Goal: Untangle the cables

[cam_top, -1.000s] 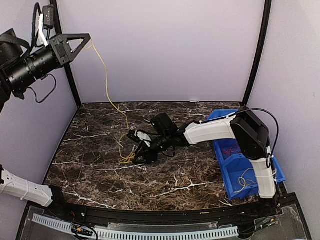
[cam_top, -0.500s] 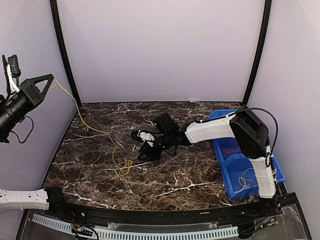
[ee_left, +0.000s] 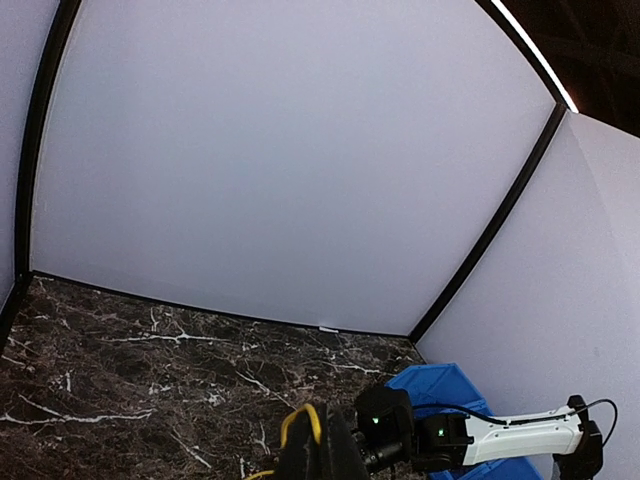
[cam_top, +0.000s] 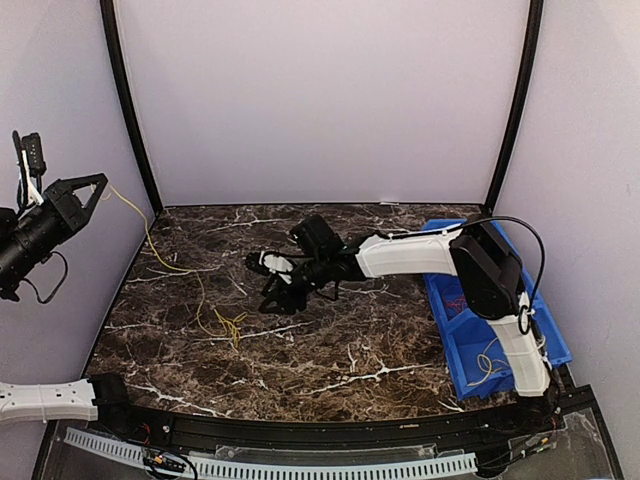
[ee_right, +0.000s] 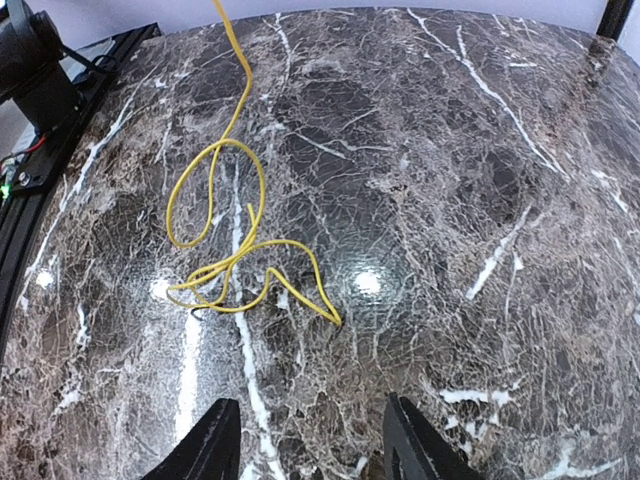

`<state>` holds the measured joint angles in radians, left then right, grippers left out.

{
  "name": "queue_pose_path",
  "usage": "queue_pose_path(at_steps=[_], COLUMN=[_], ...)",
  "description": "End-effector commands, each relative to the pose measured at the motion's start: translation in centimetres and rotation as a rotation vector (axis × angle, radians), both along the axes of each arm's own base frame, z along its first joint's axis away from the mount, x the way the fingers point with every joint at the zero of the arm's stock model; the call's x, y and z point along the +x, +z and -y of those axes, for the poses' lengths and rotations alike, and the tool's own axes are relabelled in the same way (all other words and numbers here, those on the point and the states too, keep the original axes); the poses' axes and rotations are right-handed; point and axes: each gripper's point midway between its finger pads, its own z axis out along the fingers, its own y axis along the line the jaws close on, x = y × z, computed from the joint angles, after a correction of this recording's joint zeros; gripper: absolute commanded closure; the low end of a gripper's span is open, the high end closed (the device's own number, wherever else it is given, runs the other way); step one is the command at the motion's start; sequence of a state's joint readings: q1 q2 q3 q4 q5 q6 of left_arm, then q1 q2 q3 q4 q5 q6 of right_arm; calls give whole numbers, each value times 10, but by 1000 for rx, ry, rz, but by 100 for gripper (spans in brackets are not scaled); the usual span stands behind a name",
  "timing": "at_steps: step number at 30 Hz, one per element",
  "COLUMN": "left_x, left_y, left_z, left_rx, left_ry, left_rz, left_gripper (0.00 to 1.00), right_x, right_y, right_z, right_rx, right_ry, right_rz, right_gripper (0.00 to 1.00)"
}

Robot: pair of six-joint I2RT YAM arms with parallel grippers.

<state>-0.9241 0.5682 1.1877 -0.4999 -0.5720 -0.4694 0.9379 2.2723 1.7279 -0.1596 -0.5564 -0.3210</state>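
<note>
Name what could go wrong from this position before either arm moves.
1. The left tool holds the yellow cable high, while the cable's far end lies in crossed loops on the table. A hard pull may cinch those loops into a knot.
2. The right tool hangs open above the table and clear of the loops. Nothing pins them, so they may drag toward the table's left edge.

A lab test cell: plain pale lilac panel walls (cam_top: 320, 100), black metal corner posts (cam_top: 516, 100), dark marble-patterned tabletop (cam_top: 330, 350), blue plastic bin (cam_top: 450, 345) at right.
</note>
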Motion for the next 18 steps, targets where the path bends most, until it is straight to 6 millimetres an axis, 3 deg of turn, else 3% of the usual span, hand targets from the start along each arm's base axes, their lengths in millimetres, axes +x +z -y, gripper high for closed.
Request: queue_pose_path(at_steps=[1,13,18], left_x=[1,-1,-1], left_y=[-11,-17,-18], left_z=[-6,-12,-11], left_rx=[3,-2,-6], left_ry=[30,45,39], left_rz=[-22,-28,-35], left_gripper=[100,100,100], right_x=[-24,-10,-3], right_y=[-12,-22,-38], right_z=[-16,-61,-78], right_rx=[-28,-3,3], right_ry=[110,131,127], right_rz=[64,155,131], right_gripper=[48,40,39])
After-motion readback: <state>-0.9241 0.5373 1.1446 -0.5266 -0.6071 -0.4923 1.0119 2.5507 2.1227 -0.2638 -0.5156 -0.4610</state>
